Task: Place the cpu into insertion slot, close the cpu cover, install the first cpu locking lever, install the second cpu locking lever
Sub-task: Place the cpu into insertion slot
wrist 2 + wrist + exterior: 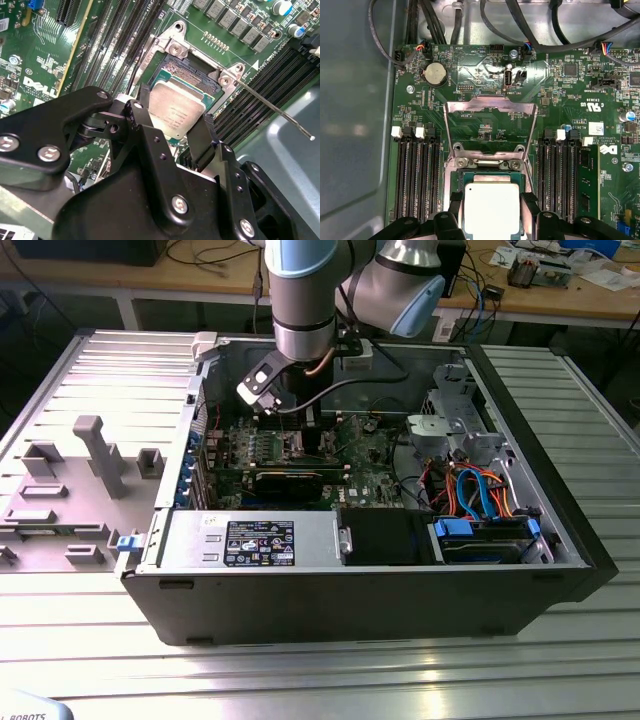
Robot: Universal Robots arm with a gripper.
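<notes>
My gripper (175,106) is shut on the cpu (176,109), a flat silver-grey square chip with one black finger (141,100) on each of two opposite edges. The cpu sits low over the insertion slot (192,75), whose dark pin field and silver rim show beyond the chip's far edge. In the first wrist view the cpu (492,210) lies between the fingers (455,207), and the cpu cover (485,105), a thin silver frame, stands swung open behind the insertion slot (490,175). A thin locking lever (270,107) sticks out, unlatched. In the exterior view the gripper (300,420) reaches down into the computer case (350,610).
Long black memory slots (417,175) flank the socket on both sides. A black expansion card (290,478), a power supply (250,540), a drive cage (455,425) and orange and blue cables (470,490) crowd the case. A grey fixture tray (70,480) lies at the exterior view's left.
</notes>
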